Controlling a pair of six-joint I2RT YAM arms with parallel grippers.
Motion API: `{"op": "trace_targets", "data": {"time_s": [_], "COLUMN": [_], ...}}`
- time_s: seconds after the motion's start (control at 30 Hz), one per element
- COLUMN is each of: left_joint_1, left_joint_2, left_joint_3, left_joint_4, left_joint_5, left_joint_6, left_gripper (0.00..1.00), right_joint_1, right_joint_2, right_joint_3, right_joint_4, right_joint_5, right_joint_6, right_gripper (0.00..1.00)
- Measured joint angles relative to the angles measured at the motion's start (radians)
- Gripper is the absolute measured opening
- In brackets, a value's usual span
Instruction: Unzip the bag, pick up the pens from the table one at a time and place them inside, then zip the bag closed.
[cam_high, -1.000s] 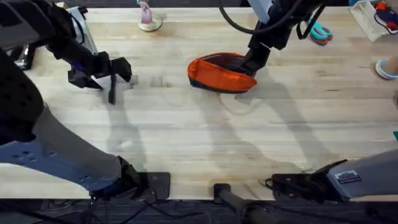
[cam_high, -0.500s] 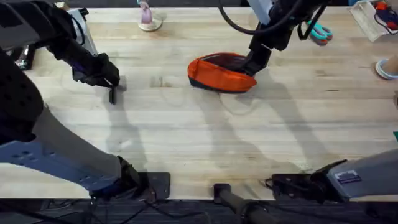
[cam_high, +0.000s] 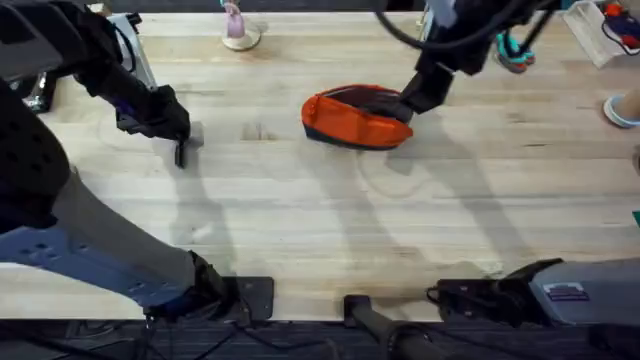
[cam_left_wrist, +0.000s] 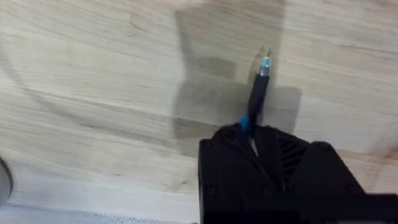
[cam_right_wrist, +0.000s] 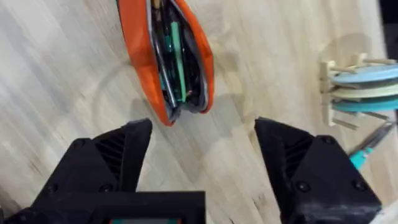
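Observation:
The orange bag (cam_high: 355, 118) lies at the middle back of the table (cam_high: 320, 210). Its zipper gapes, and the right wrist view shows pens inside the bag (cam_right_wrist: 169, 56). My right gripper (cam_high: 415, 98) hovers by the bag's right end, open and holding nothing; the bag sits ahead of its fingers (cam_right_wrist: 124, 155), clear of them. At the far left, my left gripper (cam_high: 165, 118) is shut on a black pen (cam_high: 180, 153). The pen (cam_left_wrist: 257, 93) pokes out past the left gripper (cam_left_wrist: 258, 146), tip just above the wood.
A small pink figure on a disc (cam_high: 235, 28) stands at the back edge. Teal-handled scissors (cam_high: 515, 52) lie at the back right, beside a white tray (cam_high: 600, 30). A rack of coloured discs (cam_right_wrist: 360, 84) stands right of the bag.
The left gripper's fingers closed on the pen at the far left. The right gripper drew back from the bag's opening, up and to the right.

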Motion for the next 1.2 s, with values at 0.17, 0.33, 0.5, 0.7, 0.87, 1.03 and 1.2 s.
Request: {"op": "trace_targets", "data": {"time_s": [0.17, 0.33, 0.5, 0.7, 0.87, 1.03, 1.2], "left_joint_1": [0.001, -0.019, -0.078, -0.169, -0.282, -0.412, -0.540], "left_joint_2": [0.000, 0.000, 0.000, 0.000, 0.000, 0.000, 0.000], "left_joint_3": [0.002, 0.039, 0.147, 0.260, 0.344, 0.404, 0.443], "left_joint_4": [-0.004, -0.056, -0.126, -0.175, -0.201, -0.199, -0.175], "left_joint_5": [0.007, 0.028, 0.038, 0.043, 0.043, 0.045, 0.046], "left_joint_6": [0.000, 0.000, 0.000, 0.000, 0.000, 0.009, 0.039], "left_gripper": [0.051, 0.045, 0.040, 0.041, 0.041, 0.042, 0.042], "right_joint_1": [0.000, 0.000, 0.000, 0.000, 0.000, 0.000, -0.024], "right_joint_2": [-0.077, -0.089, -0.089, -0.122, -0.193, -0.252, -0.300], "right_joint_3": [0.000, 0.000, 0.000, 0.000, 0.000, 0.000, 0.000], "right_joint_4": [-0.022, -0.033, -0.044, -0.047, -0.059, -0.098, -0.127], "right_joint_5": [0.000, 0.000, 0.000, 0.000, 0.000, 0.000, 0.000], "right_joint_6": [0.000, 0.000, 0.010, 0.072, 0.106, 0.130, 0.218], "right_gripper": [0.997, 0.997, 0.998, 0.998, 0.998, 0.998, 0.998]}}
